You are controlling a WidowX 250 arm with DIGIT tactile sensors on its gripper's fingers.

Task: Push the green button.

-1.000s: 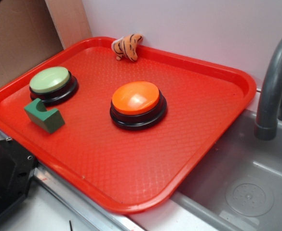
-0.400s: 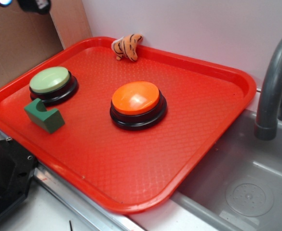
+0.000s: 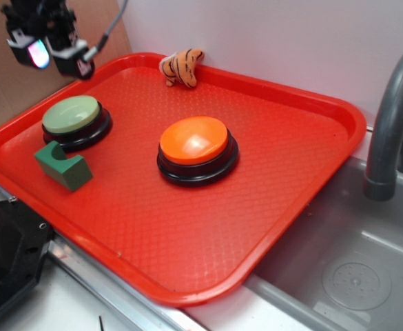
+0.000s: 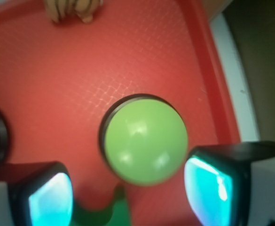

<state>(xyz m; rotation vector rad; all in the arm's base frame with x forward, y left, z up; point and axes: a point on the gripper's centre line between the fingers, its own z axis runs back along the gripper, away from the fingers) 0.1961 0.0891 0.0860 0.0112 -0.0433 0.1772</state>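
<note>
The green button (image 3: 71,114) is a pale green dome on a black base, at the left of the red tray (image 3: 187,227). My gripper (image 3: 52,55) hangs in the air above and behind it, near the tray's back left edge, apart from it. In the wrist view the green button (image 4: 145,140) lies below, between my gripper's (image 4: 130,192) two spread fingers. The fingers stand wide apart with nothing between them, so the gripper is open.
An orange button (image 3: 195,140) on a black base sits mid-tray. A dark green notched block (image 3: 63,165) lies just in front of the green button. A small tiger toy (image 3: 181,66) rests at the tray's back rim. A grey sink (image 3: 346,269) and faucet (image 3: 391,117) are to the right.
My gripper has come down into the exterior view from the top left corner, moving toward the green button. Nothing on the tray has moved.
</note>
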